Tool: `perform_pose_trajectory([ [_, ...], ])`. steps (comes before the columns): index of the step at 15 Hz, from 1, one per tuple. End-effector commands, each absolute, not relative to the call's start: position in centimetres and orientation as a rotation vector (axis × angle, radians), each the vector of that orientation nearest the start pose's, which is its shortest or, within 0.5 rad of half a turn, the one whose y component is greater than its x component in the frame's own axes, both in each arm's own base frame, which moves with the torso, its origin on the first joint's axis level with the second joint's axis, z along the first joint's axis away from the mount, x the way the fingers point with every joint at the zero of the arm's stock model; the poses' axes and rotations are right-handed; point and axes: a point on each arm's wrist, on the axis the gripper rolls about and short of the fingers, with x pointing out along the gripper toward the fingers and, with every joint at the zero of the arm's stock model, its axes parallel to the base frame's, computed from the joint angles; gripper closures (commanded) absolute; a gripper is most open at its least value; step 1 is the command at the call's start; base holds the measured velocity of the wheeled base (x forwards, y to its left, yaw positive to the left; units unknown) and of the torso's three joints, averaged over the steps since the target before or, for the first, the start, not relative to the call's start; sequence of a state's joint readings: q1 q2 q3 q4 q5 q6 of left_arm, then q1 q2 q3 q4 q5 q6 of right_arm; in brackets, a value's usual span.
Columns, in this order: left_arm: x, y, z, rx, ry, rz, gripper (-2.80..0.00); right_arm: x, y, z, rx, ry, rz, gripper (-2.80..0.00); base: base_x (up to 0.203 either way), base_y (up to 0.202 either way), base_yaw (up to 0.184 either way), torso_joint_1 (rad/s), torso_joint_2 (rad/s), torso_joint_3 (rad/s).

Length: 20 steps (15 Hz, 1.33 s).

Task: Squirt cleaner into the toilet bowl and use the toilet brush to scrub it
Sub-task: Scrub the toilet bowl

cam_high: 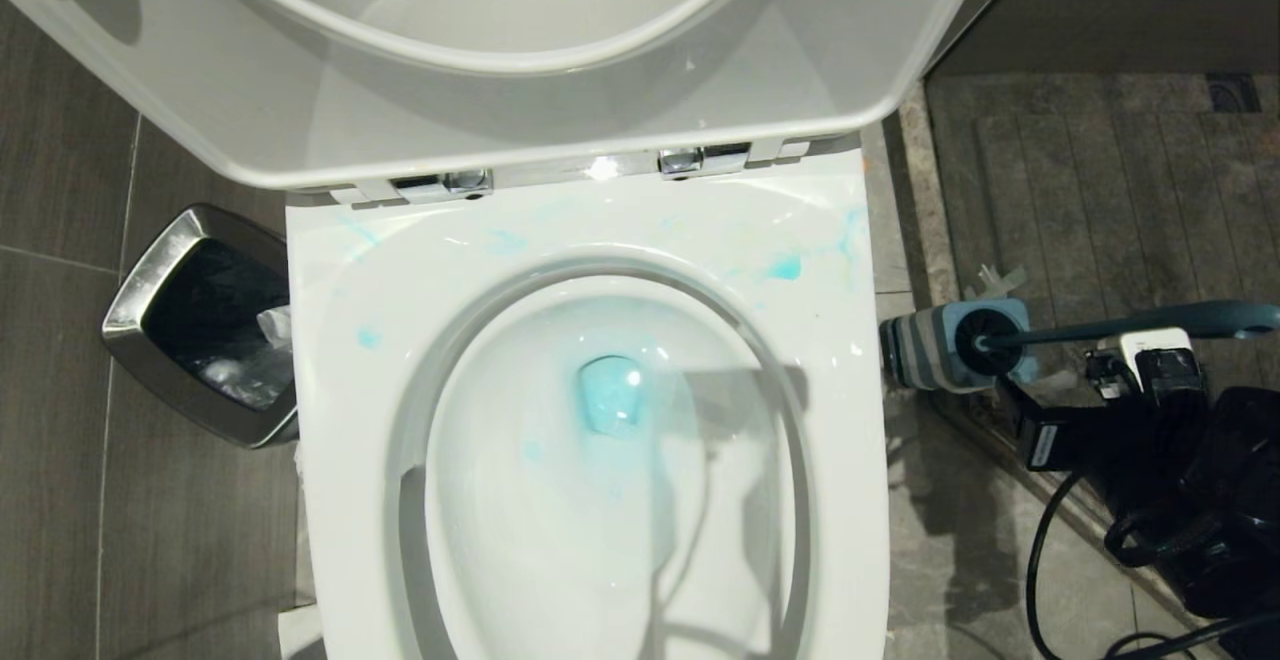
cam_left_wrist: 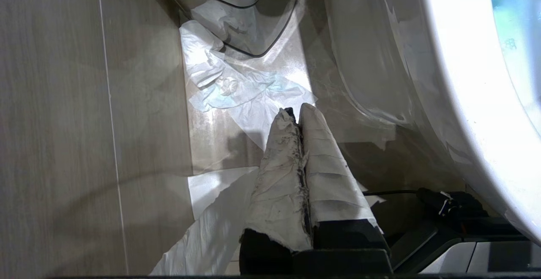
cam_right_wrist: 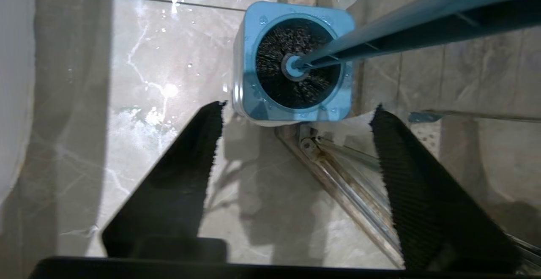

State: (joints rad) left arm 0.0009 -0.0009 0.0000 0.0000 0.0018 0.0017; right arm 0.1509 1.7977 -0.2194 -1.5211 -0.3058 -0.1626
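Though blue cleaner already streaks toilet bowl [cam_high: 600, 420] and pools in its water, head view shows toilet brush [cam_high: 1120, 328] in its holder [cam_high: 950, 345] on floor, right of bowl; scrubbing judged done or pending, can't tell. Steel bin [cam_high: 200, 325] left, black liner, crumpled paper inside. Left wrist: my left claw [cam_left_wrist: 296, 114] closed, empty, low beside bowl. Right wrist: my right claw [cam_right_wrist: 296, 112] spread open, empty, just short of holder, brush head seated inside.
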Motion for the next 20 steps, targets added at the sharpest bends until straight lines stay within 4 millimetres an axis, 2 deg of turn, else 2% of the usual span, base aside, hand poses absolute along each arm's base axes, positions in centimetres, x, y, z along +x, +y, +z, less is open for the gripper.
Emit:
perform_pose_trajectory([
  [1,-2.3,0.0,7.5,0.002,0.000,0.005,0.00,23.9,2.8,11.4,-0.177,0.055,-0.156,-2.80,0.000,0.000,0.000,0.000,0.00,0.000],
  [6,-2.3,0.0,7.5,0.002,0.000,0.004,0.00,23.6,2.5,12.4,-0.197,0.016,-0.171,-2.80,0.000,0.000,0.000,0.000,0.00,0.000],
  [11,-2.3,0.0,7.5,0.002,0.000,0.004,0.00,23.4,-0.2,13.9,-0.223,-0.058,-0.093,-2.80,0.000,0.000,0.000,0.000,0.00,0.000],
  [15,-2.3,0.0,7.5,0.002,0.000,0.005,0.00,24.3,-0.9,15.4,-0.243,-0.141,0.013,-2.80,0.000,0.000,0.000,0.000,0.00,0.000],
  [18,-2.3,0.0,7.5,0.002,0.000,0.005,0.00,25.6,-1.0,16.3,-0.250,-0.191,0.013,-2.80,0.000,0.000,0.000,0.000,0.00,0.000],
  [20,-2.3,0.0,7.5,0.002,0.000,0.004,0.00,26.2,-1.2,15.8,-0.279,-0.174,0.007,-2.80,0.000,0.000,0.000,0.000,0.00,0.000],
])
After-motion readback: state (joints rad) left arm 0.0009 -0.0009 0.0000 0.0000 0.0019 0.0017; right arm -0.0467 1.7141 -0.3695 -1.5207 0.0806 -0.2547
